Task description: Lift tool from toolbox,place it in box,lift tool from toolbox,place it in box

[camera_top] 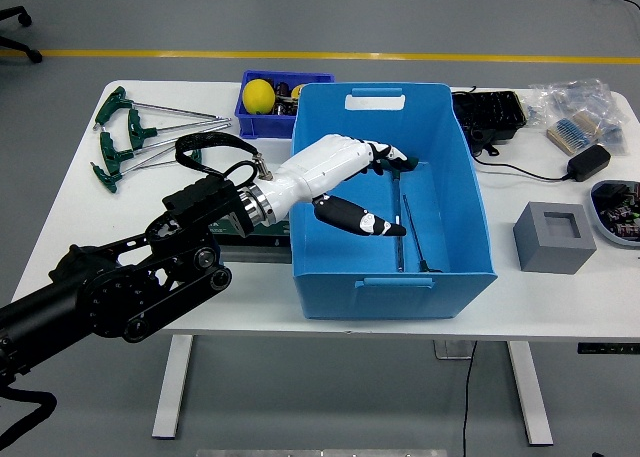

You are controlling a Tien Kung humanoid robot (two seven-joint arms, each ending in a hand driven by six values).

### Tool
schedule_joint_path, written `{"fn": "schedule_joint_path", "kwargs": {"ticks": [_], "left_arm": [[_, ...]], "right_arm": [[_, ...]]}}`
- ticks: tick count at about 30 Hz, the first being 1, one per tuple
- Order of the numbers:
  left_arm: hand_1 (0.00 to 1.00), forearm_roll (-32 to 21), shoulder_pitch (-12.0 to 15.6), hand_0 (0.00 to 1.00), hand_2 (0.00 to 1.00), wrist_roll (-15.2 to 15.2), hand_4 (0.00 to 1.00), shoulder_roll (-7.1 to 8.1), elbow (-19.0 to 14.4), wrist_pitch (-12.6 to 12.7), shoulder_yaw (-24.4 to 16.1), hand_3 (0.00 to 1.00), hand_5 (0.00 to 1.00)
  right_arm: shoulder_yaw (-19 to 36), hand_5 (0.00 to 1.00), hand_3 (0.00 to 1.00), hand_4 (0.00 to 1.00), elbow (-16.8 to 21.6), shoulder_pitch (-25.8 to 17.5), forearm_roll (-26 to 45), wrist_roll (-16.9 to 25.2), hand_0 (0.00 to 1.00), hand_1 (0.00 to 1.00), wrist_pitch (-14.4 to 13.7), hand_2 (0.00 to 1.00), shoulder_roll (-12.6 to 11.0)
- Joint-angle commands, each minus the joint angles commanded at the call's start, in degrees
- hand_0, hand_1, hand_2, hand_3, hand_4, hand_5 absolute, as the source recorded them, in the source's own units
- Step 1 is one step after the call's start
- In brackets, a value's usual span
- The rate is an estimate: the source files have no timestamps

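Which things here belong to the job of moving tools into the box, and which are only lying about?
Belong to the job:
- blue box
- T-handle tool lying inside it
- left hand, open over the box
- T-handle tools on the table's left

Lying about:
- yellow ball in the small blue bin
- grey block
- black adapter
- plastic bags

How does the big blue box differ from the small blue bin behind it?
The big blue box is light blue, deep, with handle slots; the small blue bin is darker blue and far smaller. The box holds a long thin tool and the left hand, fingers spread, reaches into it; the bin holds a yellow ball. Both are open-topped containers on the white table.
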Motion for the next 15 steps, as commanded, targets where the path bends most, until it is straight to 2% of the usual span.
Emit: {"fn": "schedule_joint_path", "kwargs": {"ticks": [1, 2, 7, 8, 13, 14, 15], "left_arm": [[0.598, -1.6, 0.9, 0.491, 0.739, -0.2, 0.99, -0.09, 0.1, 0.6, -1.6, 0.794, 0.631], [0.652, -3.3, 1.9, 0.572, 0.776, -0.5, 0.991, -0.21, 0.2, 1.2, -3.2, 0.797, 0.638], [0.652, -14.9, 8.0, 0.572, 0.776, -2.3, 0.991, -0.97, 0.1, 4.2, -12.3, 0.797, 0.638], [0.678, -17.0, 8.8, 0.628, 0.787, -2.5, 0.992, -1.02, 0.0, 4.4, -13.5, 0.792, 0.661], [0.678, -28.9, 14.5, 0.628, 0.787, -2.8, 0.992, -1.37, -2.2, 2.3, -20.2, 0.792, 0.661], [0.709, -31.5, 15.9, 0.689, 0.81, -2.6, 0.976, -1.43, -2.9, 1.4, -21.7, 0.776, 0.719], [0.709, -33.8, 16.6, 0.689, 0.81, -2.4, 0.976, -1.45, -3.3, 1.0, -22.5, 0.776, 0.719]], "right_arm": [[-0.1, 0.725, 0.608, 0.839, 0.0, 0.0, 0.2, 0.1, 0.7, 0.704, 0.0, 0.757, 0.0], [-0.2, 0.726, 0.608, 0.839, 0.0, 0.0, 0.3, 0.1, 0.7, 0.704, 0.0, 0.757, 0.0], [-0.9, 0.726, 0.608, 0.839, 0.0, 0.1, 1.3, 0.4, 0.7, 0.704, 0.1, 0.757, -0.1], [-0.9, 0.726, 0.608, 0.84, 0.0, 0.1, 1.3, 0.5, 0.7, 0.704, 0.1, 0.757, -0.1], [-1.0, 0.726, 0.608, 0.84, 0.0, 0.1, 1.4, 0.6, 0.7, 0.704, 0.1, 0.757, -0.1], [-1.1, 0.726, 0.608, 0.839, 0.0, 0.1, 1.5, 0.6, 0.7, 0.703, 0.1, 0.756, -0.1], [-1.1, 0.726, 0.608, 0.839, 0.0, 0.2, 1.6, 0.6, 0.7, 0.703, 0.1, 0.756, -0.1]]}}
